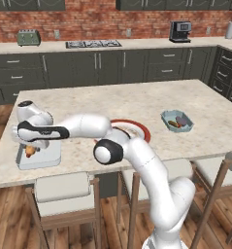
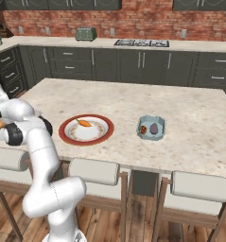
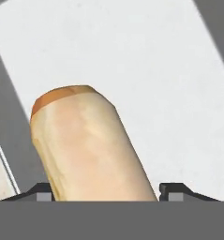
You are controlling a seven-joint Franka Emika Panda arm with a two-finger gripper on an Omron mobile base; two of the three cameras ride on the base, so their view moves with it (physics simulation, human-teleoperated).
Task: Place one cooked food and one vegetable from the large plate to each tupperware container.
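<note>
- fingers [image 3: 45, 191] pinching the hot dog [image 3: 87, 145], right over the pale tupperware container [image 1: 42, 156]
- carrot [image 2: 84, 123] sitting on the red-rimmed plate [image 2: 63, 134]

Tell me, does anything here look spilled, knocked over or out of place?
Nothing stands out. The gripper holds the hot dog over a tupperware container, a carrot lies on the large plate, and the other container sits flat.

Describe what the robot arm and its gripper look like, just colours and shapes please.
The arm is made of glossy white rounded segments, thick and tube-like, with dark round caps at the joints. A black band runs along the forearm near the wrist. The gripper has two small dark finger tips, square-edged, with pale grey faces.
</note>
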